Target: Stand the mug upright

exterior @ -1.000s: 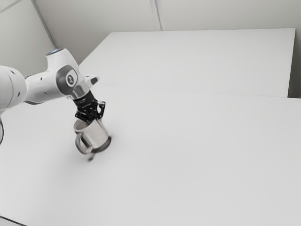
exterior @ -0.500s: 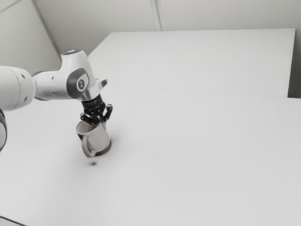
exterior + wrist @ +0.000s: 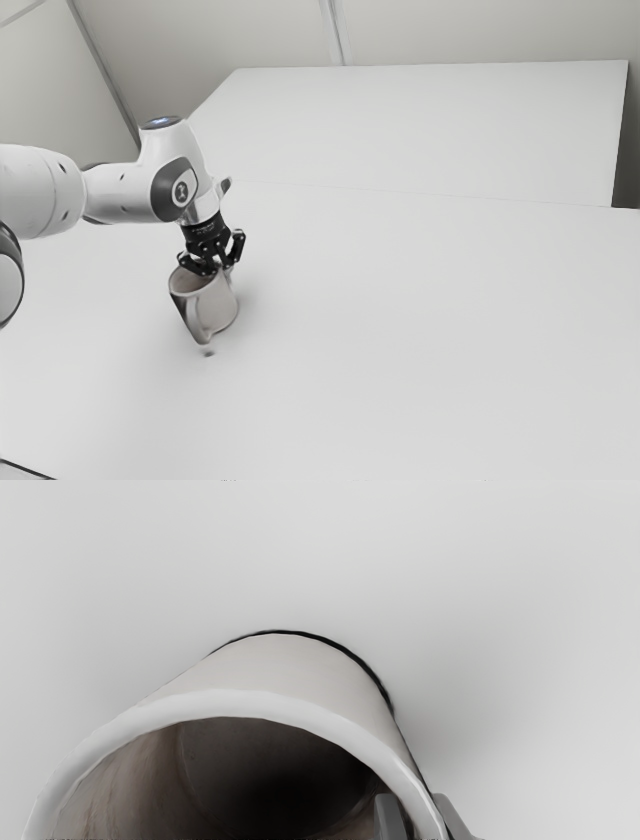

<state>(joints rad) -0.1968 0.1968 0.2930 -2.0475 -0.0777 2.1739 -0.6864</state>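
The mug (image 3: 218,301) is held tilted, on or just above the bench (image 3: 420,350), toward the exterior view's left. Its wall is clenched by the gripper (image 3: 222,268), one finger (image 3: 389,816) being placed inside.

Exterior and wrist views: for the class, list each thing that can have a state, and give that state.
Mug: roughly upright, mouth upward; whether fully level, or its base touching the table, I cannot tell.
Gripper: jaws shut on the mug's wall, one inside, one outside.
Arm: bent, with its hand pointing down over the mug.
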